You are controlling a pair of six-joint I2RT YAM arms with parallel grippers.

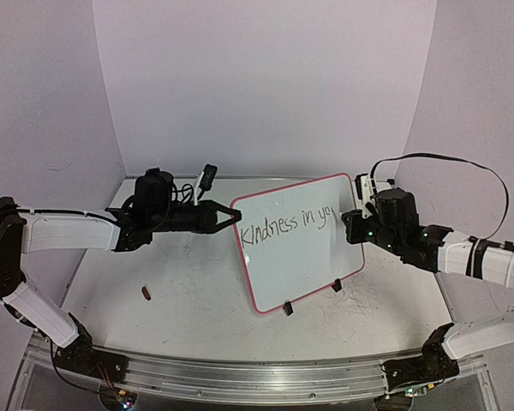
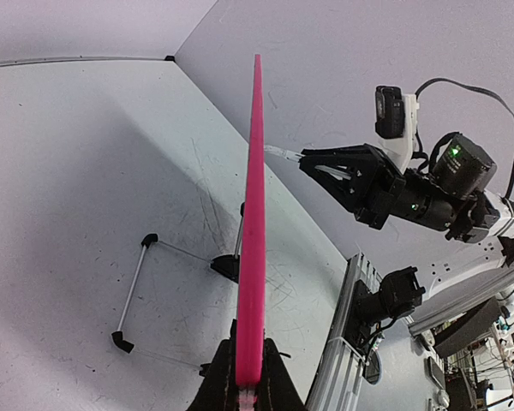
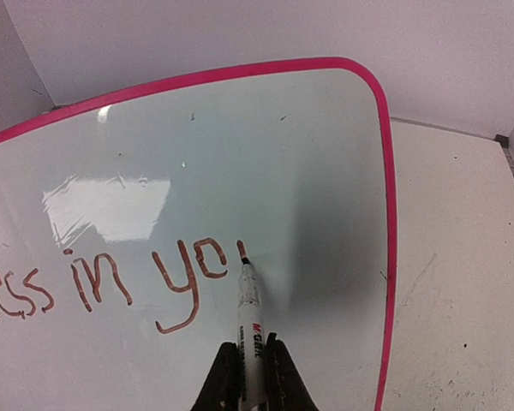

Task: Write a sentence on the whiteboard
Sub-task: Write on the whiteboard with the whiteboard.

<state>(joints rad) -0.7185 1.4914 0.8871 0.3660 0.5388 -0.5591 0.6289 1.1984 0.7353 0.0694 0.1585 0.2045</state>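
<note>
Since the whiteboard (image 1: 308, 265) would wobble otherwise, my left gripper (image 1: 234, 215) pinches its 9 o'clock rim while my right gripper (image 1: 349, 218) squeezes the marker (image 3: 249, 312) at 3 o'clock.

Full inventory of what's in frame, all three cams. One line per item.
whiteboard: one, white with pink rim, mid-table, raised on its lower edge
clip feet: two, black, under the board's lower edge
writing: one line, dark, "Kindness in yo" plus a started stroke, upper part of the board
marker: one, white barrel with dark tip, tip on the board just after "yo"
small object: one, dark red, on the table left of the board; too small to identify
table: one, white and scuffed, under everything
rail: one, silver, along the table's near edge
left tool: one, black, shut on the board's left edge
right tool: one, black, shut on the marker
</note>
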